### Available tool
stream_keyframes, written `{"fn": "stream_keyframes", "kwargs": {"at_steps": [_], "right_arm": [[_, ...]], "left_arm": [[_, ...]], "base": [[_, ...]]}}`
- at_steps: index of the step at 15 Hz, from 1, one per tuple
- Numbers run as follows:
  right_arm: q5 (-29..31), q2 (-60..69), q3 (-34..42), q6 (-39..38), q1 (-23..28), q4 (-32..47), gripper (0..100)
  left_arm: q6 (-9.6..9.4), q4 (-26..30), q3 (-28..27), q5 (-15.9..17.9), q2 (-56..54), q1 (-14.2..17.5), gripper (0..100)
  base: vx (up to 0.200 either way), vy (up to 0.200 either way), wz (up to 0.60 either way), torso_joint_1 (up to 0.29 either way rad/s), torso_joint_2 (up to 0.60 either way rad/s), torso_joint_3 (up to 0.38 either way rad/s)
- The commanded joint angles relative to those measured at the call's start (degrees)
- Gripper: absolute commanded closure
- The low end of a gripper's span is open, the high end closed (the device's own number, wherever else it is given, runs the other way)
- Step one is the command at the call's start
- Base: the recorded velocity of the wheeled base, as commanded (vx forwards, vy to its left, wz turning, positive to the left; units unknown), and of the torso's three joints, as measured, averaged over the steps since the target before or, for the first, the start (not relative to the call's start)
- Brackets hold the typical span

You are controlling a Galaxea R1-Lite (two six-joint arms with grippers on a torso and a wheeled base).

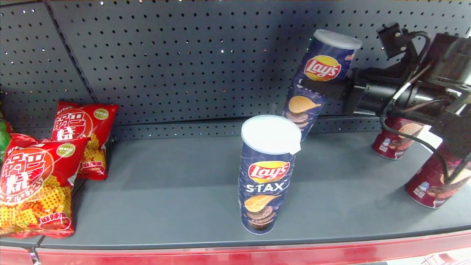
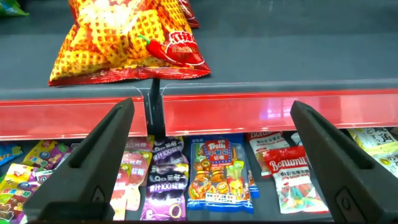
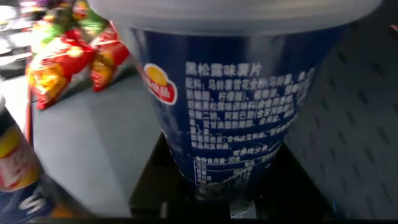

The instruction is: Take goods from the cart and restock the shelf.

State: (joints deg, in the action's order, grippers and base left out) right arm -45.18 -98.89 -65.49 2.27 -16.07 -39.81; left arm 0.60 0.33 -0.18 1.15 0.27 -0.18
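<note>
While the right gripper [image 1: 321, 89] clamps the tilted blue chips can [image 1: 325, 68], its base is near the shelf [image 1: 165, 184] back edge.

A blue can [image 1: 265, 184] near the shelf's [image 1: 176, 191] front edge and a second blue can [image 1: 323, 70] toward the back make two. Red cans [image 1: 390, 145] at the right end: two. Red bags [image 1: 36, 184] at the left end: two, plus one green bag [image 1: 3, 138]. Candy packs [image 2: 217, 174] below overlap too much for an exact count.
</note>
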Motion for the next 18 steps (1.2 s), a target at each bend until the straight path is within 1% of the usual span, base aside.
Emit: {"fn": "stream_keyframes", "kwargs": {"at_steps": [1,2,6,7,9,11,13,18], "right_arm": [[-6.1,-9.7,-8.5,0.2,-0.8,0.1,100],[-10.5,-11.4,-11.2,0.1,-2.1,0.1,100],[-20.8,-14.5,-13.9,0.1,-5.8,0.1,100],[-21.0,-15.5,-14.6,0.1,-6.3,0.1,100],[-21.0,-19.0,-18.6,-0.2,-8.3,0.2,100],[-20.9,-20.9,-20.1,-0.3,-8.5,0.9,100],[-20.9,-21.0,-19.8,-0.2,-7.7,1.7,100],[-21.5,-20.4,-19.4,-0.1,-3.9,4.5,100]], "left_arm": [[0.02,0.0,0.0,0.0,0.1,0.0,0],[0.02,0.0,0.0,0.0,0.1,0.0,0],[0.02,0.0,0.0,0.0,0.1,0.0,0],[0.02,0.0,0.0,0.0,0.1,0.0,0],[0.02,0.0,0.0,0.0,0.1,0.0,0],[0.02,0.0,0.0,0.0,0.1,0.0,0],[0.02,0.0,0.0,0.0,0.1,0.0,0],[0.02,0.0,0.0,0.0,0.1,0.0,0]], "base": [[0.0,0.0,0.0,0.0,0.0,0.0],[0.0,0.0,0.0,0.0,0.0,0.0],[0.0,0.0,0.0,0.0,0.0,0.0],[0.0,0.0,0.0,0.0,0.0,0.0],[0.0,0.0,0.0,0.0,0.0,0.0],[0.0,0.0,0.0,0.0,0.0,0.0],[0.0,0.0,0.0,0.0,0.0,0.0],[0.0,0.0,0.0,0.0,0.0,0.0]]}}
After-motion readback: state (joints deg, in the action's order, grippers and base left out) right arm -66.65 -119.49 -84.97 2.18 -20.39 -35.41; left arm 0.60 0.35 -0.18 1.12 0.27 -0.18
